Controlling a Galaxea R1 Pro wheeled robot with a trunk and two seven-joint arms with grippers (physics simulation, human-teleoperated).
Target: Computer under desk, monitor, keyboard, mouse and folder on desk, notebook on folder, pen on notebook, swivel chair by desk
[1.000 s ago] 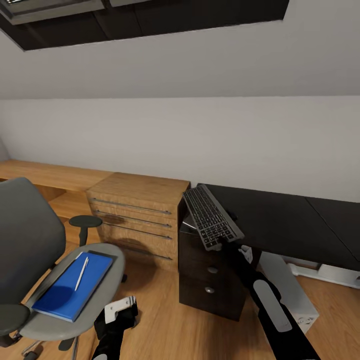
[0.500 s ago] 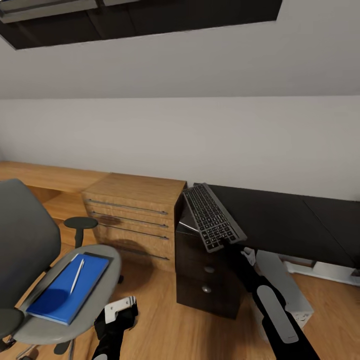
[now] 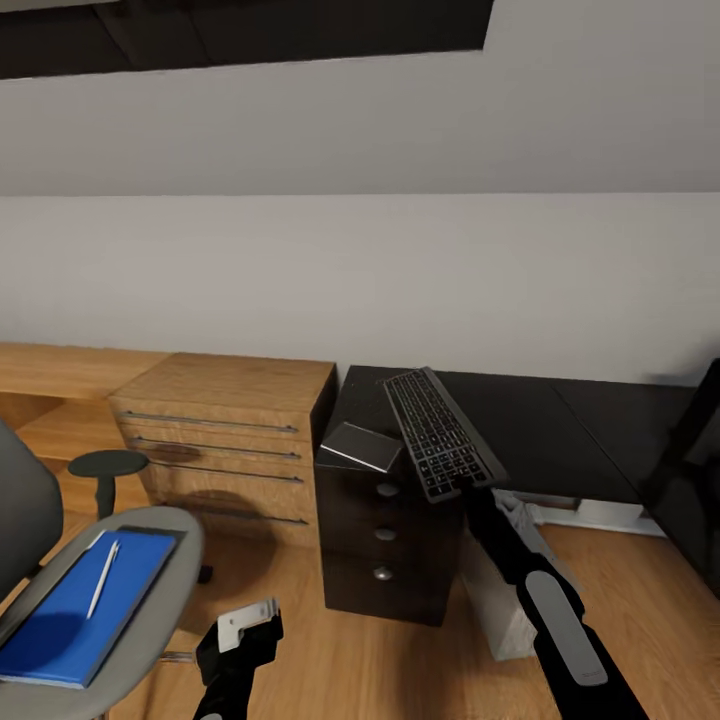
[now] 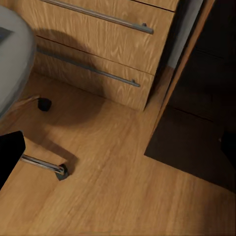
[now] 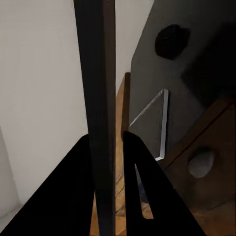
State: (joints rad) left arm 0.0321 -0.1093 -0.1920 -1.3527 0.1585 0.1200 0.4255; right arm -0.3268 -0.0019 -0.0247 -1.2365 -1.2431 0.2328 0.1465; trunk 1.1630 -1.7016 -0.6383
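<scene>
The keyboard step is in hand. The right claw (image 3: 462, 488) is clamped on the near short edge of the keyboard (image 3: 440, 432), holding it tilted above the left end of the dark tabletop (image 3: 560, 420), over the drawer unit. The left claw (image 3: 245, 628) hangs low over the floor; whether its fingers are apart or together I cannot tell. The blue folder (image 3: 85, 605) with the pen (image 3: 102, 578) lies on the swivel chair (image 3: 150, 610) seat. Next, I judge, the keyboard needs levelling and setting flat on the tabletop toward the monitor (image 3: 690, 480) at the right edge.

The swivel chair (image 3: 150, 610) seat carries a blue folder (image 3: 75, 615) with a pen (image 3: 102, 578) on top.
</scene>
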